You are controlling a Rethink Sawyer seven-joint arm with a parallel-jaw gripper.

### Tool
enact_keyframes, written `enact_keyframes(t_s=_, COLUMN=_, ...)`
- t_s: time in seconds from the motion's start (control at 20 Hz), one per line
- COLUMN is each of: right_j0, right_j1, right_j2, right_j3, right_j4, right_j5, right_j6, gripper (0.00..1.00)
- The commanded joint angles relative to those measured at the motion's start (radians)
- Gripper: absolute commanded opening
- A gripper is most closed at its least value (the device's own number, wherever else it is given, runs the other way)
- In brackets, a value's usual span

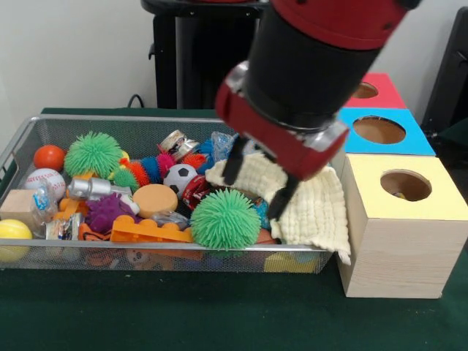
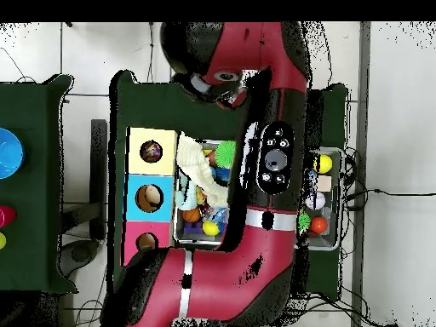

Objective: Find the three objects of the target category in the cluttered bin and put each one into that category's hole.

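- Two black fingers [image 1: 235, 167] of the gripper [image 1: 257, 183] are spread wide, empty, over a pale cloth [image 1: 311, 208] (draped on the bin [image 1: 80, 128] rim).
- Yellow-topped box's hole [image 1: 406, 185] lies well right of the gripper.

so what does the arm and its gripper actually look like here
The arm is bulky, with glossy red shells over black cylindrical joints. From overhead, one link carries a black oval panel with a round dial and small buttons, and pale bands cross the red shell near the base. In the front view, the gripper has a red housing with a silvery plate and two thin black fingers.
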Motion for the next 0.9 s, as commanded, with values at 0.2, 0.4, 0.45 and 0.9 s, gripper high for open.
enact_keyframes(t_s=0.2, right_j0=-0.044, right_j1=0.081, right_j2=-0.040, right_j3=0.013, right_j4=-0.135, right_j5=-0.017, right_j6=-0.475, gripper=1.00)
enact_keyframes(t_s=0.4, right_j0=-0.050, right_j1=0.120, right_j2=-0.024, right_j3=-0.075, right_j4=-0.163, right_j5=0.100, right_j6=-0.594, gripper=1.00)
enact_keyframes(t_s=0.45, right_j0=-0.051, right_j1=0.124, right_j2=-0.021, right_j3=-0.088, right_j4=-0.164, right_j5=0.140, right_j6=-0.609, gripper=1.00)
enact_keyframes(t_s=0.9, right_j0=-0.100, right_j1=0.010, right_j2=-0.046, right_j3=-0.034, right_j4=-0.121, right_j5=0.047, right_j6=-0.751, gripper=1.00)
